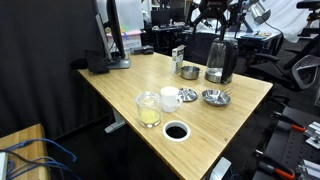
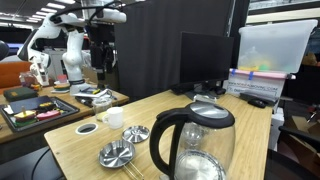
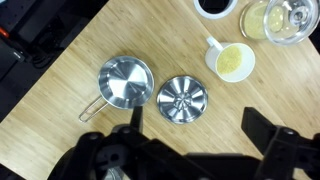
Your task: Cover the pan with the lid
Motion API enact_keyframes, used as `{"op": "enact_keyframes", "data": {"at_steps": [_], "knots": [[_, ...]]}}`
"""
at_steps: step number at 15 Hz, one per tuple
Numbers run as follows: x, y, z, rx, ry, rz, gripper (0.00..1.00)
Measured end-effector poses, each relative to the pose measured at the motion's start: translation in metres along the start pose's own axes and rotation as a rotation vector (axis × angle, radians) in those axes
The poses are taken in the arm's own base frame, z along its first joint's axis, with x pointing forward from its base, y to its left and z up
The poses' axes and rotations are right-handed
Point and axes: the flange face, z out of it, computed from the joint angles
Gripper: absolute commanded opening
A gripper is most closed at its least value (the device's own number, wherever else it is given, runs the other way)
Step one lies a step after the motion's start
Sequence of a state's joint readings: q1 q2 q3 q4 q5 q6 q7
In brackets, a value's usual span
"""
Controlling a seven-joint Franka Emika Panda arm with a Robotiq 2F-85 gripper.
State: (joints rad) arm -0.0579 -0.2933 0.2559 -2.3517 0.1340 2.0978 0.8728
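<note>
Wooden desk [image 1: 120, 85] in a crowded lab, black curtain [image 1: 40, 60] close along one side, chairs and a tool cart past the other edges. Dark monitor [image 2: 208, 60] at a far corner. Kettle [image 2: 195, 145] upright close to a desk edge, filling the foreground in an exterior view, steel cup [image 1: 189, 71] just beside it. Gripper [image 3: 193, 118] hanging high over the desk, jaws spread wide, clasping nothing. Glass jar [image 1: 148, 108] and white mug [image 1: 170, 98] near the round cable hole [image 1: 176, 131]. Pan [image 3: 126, 82] flat on the wood, uncovered, thin handle angled out toward the desk edge, bare wood all round. Lid [image 3: 183, 99] just beside the pan, not touching it, knob up, between pan and mug.
</note>
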Motion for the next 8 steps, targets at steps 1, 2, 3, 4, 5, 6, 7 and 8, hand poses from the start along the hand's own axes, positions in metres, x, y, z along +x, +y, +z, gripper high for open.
{"op": "enact_keyframes", "data": {"at_steps": [1,2,3,4,5,6,7,8], "knots": [[0.007,-0.007,0.008,-0.01,0.002,0.021,1.0],[0.014,-0.012,0.016,-0.029,0.013,0.035,1.0],[0.019,-0.015,0.024,-0.06,0.031,0.045,1.0],[0.021,-0.017,0.031,-0.082,0.039,0.052,1.0],[0.023,-0.019,0.034,-0.09,0.041,0.055,1.0],[0.023,-0.02,0.034,-0.089,0.043,0.054,1.0],[0.023,-0.02,0.032,-0.087,0.045,0.054,1.0],[0.023,-0.021,0.031,-0.085,0.047,0.054,1.0]]}}
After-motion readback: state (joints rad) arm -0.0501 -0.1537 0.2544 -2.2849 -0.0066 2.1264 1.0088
